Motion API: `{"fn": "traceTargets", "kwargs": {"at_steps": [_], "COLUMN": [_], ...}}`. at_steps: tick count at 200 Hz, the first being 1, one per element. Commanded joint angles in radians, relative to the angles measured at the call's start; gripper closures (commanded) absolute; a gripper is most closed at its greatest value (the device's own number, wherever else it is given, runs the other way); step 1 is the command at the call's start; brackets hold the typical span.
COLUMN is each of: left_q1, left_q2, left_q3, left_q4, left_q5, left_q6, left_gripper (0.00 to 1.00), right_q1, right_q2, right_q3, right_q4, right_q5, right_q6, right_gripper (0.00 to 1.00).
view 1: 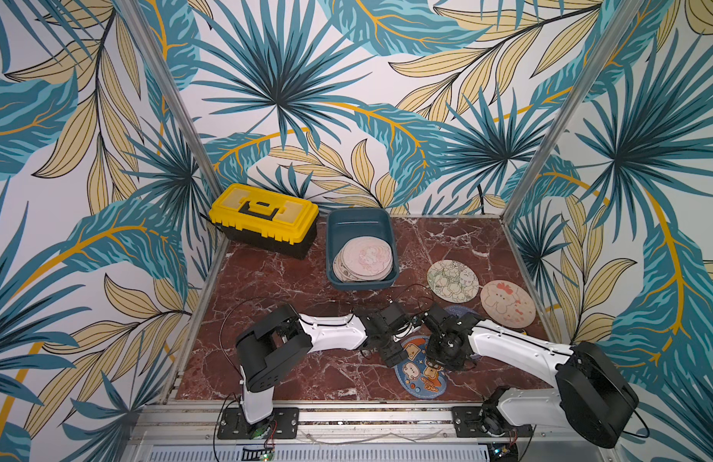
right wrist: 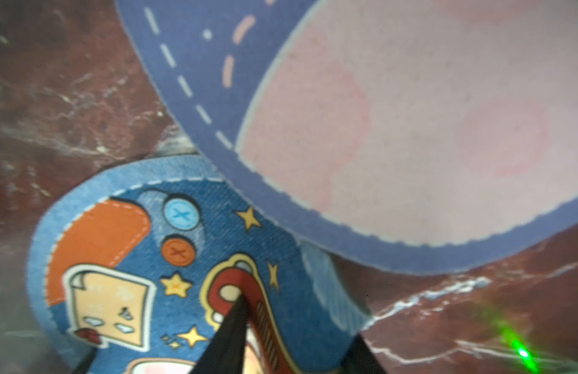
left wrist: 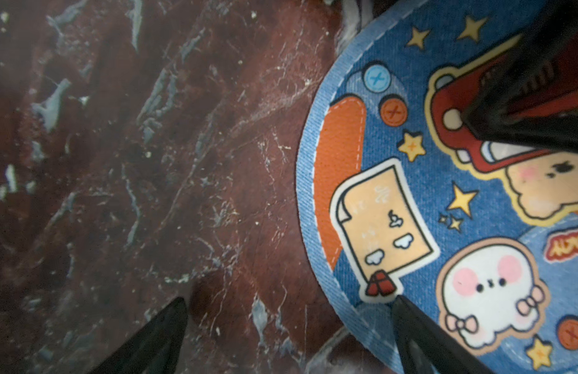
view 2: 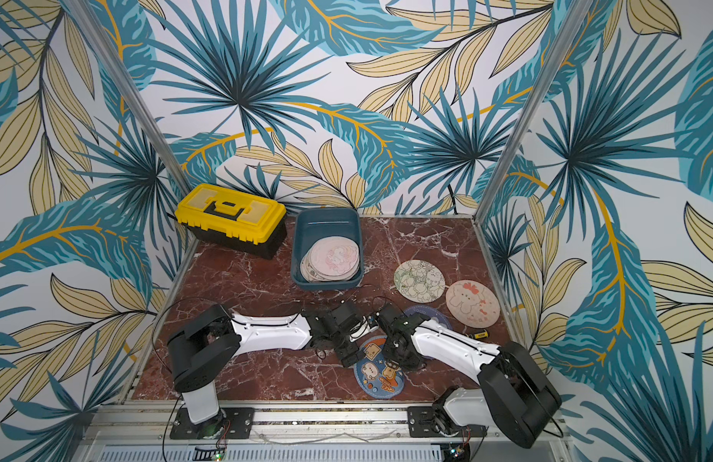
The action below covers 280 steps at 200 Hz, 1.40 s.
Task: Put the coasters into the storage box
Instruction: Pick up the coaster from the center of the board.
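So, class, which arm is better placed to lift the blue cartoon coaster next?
Right. The right gripper straddles the rim of the blue cartoon coaster; the left gripper is open, one finger over it, one over the table.

- High above the front edge of the table point(view 1: 266, 288) in both top views, looking down and back across all of it.
- Very close in both wrist views, facing down, sharing the blue cartoon coaster point(left wrist: 410, 194), also seen from above.

Left arm point(view 1: 330, 332) and right arm point(view 1: 514, 348) stretched low, left claw point(left wrist: 289, 299) splayed wide, right claw point(right wrist: 297, 323) narrower
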Motion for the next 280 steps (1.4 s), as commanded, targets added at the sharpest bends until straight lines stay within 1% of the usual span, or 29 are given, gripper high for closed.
{"fn": "traceTargets", "kwargs": {"at_steps": [1, 26, 39, 60, 64, 84, 123, 149, 193, 233, 260, 280], "left_q1": [-0.004, 0.000, 0.011, 0.051, 0.061, 0.097, 0.159, 0.181, 0.219, 0.283, 0.312, 0.324], "left_q2": [0.003, -0.015, -0.033, -0.080, -0.091, -0.146, -0.237, -0.319, -0.466, -0.594, -0.650, -0.661], "left_q3": [0.019, -0.001, -0.021, -0.063, -0.071, -0.111, -0.152, -0.186, -0.241, -0.308, -0.337, -0.354], "left_q4": [-0.042, -0.037, -0.017, 0.004, 0.036, 0.072, 0.102, 0.139, 0.173, 0.240, 0.278, 0.311], "left_q5": [-0.051, -0.075, -0.075, -0.044, -0.037, -0.003, 0.020, 0.067, 0.104, 0.155, 0.158, 0.156], "left_q6": [-0.008, -0.029, -0.053, -0.094, -0.101, -0.133, -0.196, -0.215, -0.235, -0.250, -0.250, -0.249], "left_gripper": [0.02, 0.02, 0.02, 0.02, 0.02, 0.02, 0.02, 0.02, 0.02, 0.01, 0.01, 0.01], "right_q1": [0.018, 0.022, 0.021, 0.023, 0.024, 0.023, 0.024, 0.025, 0.025, 0.024, 0.024, 0.024], "right_q2": [0.060, 0.056, 0.055, 0.049, 0.046, 0.036, 0.035, 0.034, 0.049, 0.091, 0.128, 0.167], "right_q3": [-0.032, -0.010, 0.007, 0.038, 0.042, 0.067, 0.142, 0.205, 0.355, 0.503, 0.586, 0.661], "right_q4": [0.219, 0.224, 0.211, 0.182, 0.180, 0.175, 0.140, 0.124, 0.087, 0.040, 0.039, 0.038], "right_q5": [-0.031, -0.020, -0.003, 0.026, 0.029, 0.042, 0.081, 0.099, 0.131, 0.138, 0.131, 0.127], "right_q6": [0.004, -0.015, -0.030, -0.055, -0.058, -0.085, -0.157, -0.221, -0.348, -0.447, -0.505, -0.552], "right_gripper": [0.73, 0.88, 0.94, 0.99, 1.00, 1.00, 1.00, 1.00, 1.00, 1.00, 1.00, 1.00]}}
